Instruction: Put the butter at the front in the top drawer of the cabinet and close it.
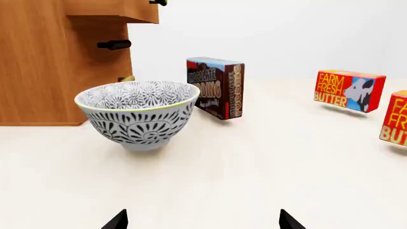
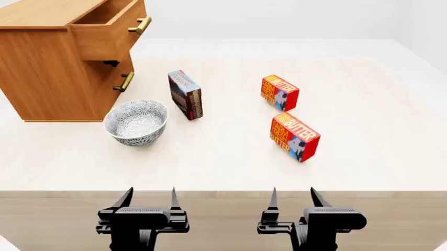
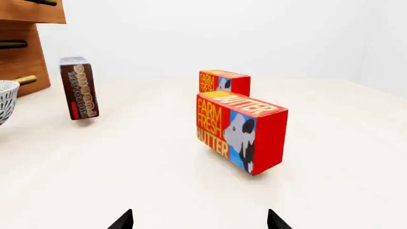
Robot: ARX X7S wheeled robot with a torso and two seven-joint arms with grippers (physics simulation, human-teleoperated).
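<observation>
Two red-orange butter boxes stand on the table. The front butter [image 2: 294, 137] is nearest my right gripper and fills the middle of the right wrist view [image 3: 240, 132]. The second butter [image 2: 279, 92] stands behind it [image 3: 224, 83]. The cabinet [image 2: 49, 73] stands at the far left with its top drawer [image 2: 112, 26] pulled open. My left gripper [image 2: 148, 201] and right gripper [image 2: 292, 200] are both open and empty at the table's front edge. In the left wrist view [image 1: 202, 222] only the fingertips show.
A patterned bowl [image 2: 137, 122] sits in front of the cabinet, close ahead in the left wrist view [image 1: 140, 114]. A chocolate pudding box [image 2: 185, 94] stands upright between the bowl and the butters. The lower drawer's brass handle [image 2: 125, 81] juts toward the bowl.
</observation>
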